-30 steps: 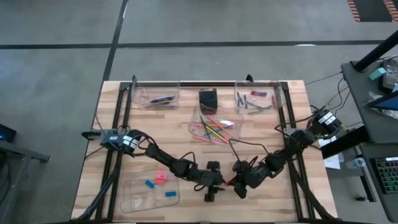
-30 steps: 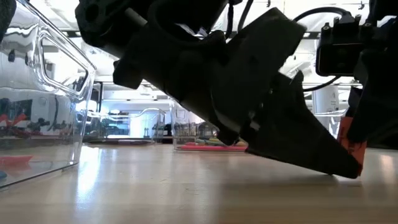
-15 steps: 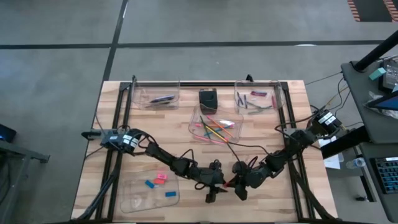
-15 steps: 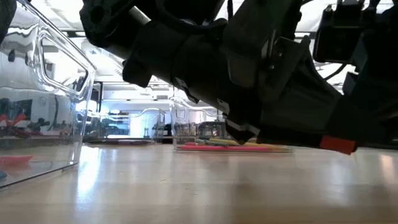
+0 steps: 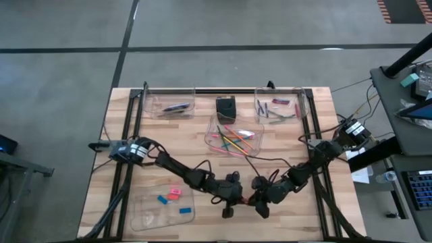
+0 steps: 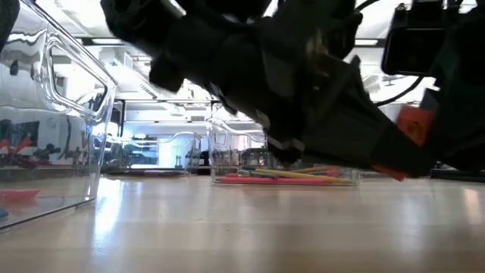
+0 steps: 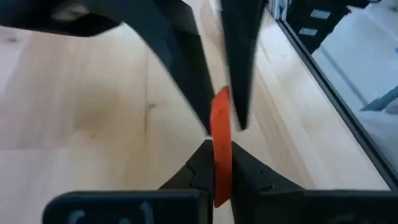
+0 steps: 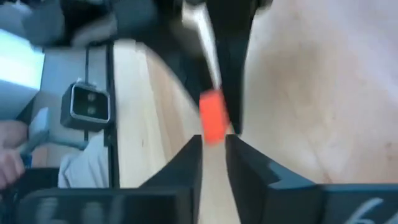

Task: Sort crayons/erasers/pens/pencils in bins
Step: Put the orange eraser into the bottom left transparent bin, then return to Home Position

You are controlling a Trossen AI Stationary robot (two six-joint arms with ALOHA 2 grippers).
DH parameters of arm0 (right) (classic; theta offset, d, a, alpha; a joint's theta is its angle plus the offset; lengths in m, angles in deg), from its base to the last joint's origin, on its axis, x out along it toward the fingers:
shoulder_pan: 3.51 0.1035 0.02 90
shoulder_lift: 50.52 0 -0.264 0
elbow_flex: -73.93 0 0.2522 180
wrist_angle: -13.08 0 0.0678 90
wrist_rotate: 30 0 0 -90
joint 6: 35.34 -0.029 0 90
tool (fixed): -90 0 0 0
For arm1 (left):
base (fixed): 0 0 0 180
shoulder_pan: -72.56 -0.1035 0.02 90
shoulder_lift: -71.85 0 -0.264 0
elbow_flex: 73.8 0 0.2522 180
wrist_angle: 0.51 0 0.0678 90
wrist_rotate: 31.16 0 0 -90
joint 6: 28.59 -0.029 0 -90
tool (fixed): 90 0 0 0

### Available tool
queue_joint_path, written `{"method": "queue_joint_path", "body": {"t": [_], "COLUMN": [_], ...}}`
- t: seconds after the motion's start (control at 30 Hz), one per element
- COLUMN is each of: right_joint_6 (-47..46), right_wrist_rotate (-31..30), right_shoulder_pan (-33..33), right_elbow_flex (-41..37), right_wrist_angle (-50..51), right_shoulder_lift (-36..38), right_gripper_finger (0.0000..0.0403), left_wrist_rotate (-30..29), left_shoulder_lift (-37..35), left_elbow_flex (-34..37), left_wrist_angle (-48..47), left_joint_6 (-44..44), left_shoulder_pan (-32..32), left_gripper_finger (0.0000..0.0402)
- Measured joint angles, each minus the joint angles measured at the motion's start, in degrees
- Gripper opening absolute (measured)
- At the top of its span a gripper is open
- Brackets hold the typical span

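Observation:
Near the table's front edge, right of centre, my two grippers meet tip to tip over a red-orange eraser (image 5: 249,199). My left gripper (image 7: 213,163) is shut on it. My right gripper (image 8: 213,142) faces it from the other side, its fingers a little apart on either side of the eraser's other end (image 8: 211,121). Four clear bins stand on the table. The near-left bin (image 5: 164,206) holds blue and pink erasers, the far-left bin (image 5: 172,106) a dark pen, the middle bin (image 5: 234,137) coloured pencils, and the far-right bin (image 5: 278,108) crayons. My left gripper pinches the eraser's flat sides (image 7: 221,134) between its two fingers, at the end nearest it. It comes slanting down from the table's left. The eraser sticks out past the fingertips, clear of the tabletop (image 6: 413,125). My right gripper: I cannot tell whether its parted fingertips (image 8: 235,144) touch the eraser.
A small black box (image 5: 226,108) stands at the back between the two far bins. Cables trail across the wood behind the grippers. Bare tabletop (image 5: 202,165) lies between the bins and the arms. A dark metal frame runs along both sides of the table.
My left gripper has rolled a little and taken hold of the eraser that my right gripper holds out. The eraser, low by the tabletop a second ago, now sits higher between the two grippers.

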Motion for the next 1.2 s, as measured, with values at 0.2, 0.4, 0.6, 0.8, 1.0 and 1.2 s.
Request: {"method": "queue_joint_path", "body": {"t": [0.2, 0.4, 0.6, 0.8, 1.0, 1.2], "right_joint_6": [1.30, 3.72, 5.34, 7.66, 9.26, 10.25], "right_wrist_rotate": [0.79, 0.58, 0.36, -2.30, -4.26, -4.50], "right_shoulder_pan": [0.06, 0.11, 0.08, 0.08, 0.07, 0.06], "right_elbow_flex": [-0.02, -0.02, 0.07, 0.07, 0.07, 0.07], "right_wrist_angle": [0.17, 0.24, 0.42, 0.52, 0.24, 0.09], "right_shoulder_lift": [0.33, 3.48, 5.64, 5.90, 5.92, 5.96], "right_gripper_finger": [0.0112, 0.0162, 0.0181, 0.0183, 0.0182, 0.0182], "left_wrist_rotate": [-2.41, -6.65, -10.98, -13.70, -13.40, -12.21], "left_shoulder_lift": [-6.95, -18.28, -30.81, -36.75, -37.43, -37.40], "left_elbow_flex": [-0.21, 0.11, 0.09, 1.33, 2.21, 2.27], "left_wrist_angle": [-13.23, -32.58, -54.17, -72.31, -80.54, -80.55], "left_joint_6": [-2.94, -3.19, 3.66, 20.75, 35.10, 38.79], "left_shoulder_pan": [-0.31, 0.39, 6.25, 15.99, 23.59, 24.44], "left_gripper_finger": [0.0006, 0.0006, 0.0006, 0.0006, 0.0027, 0.0133]}}
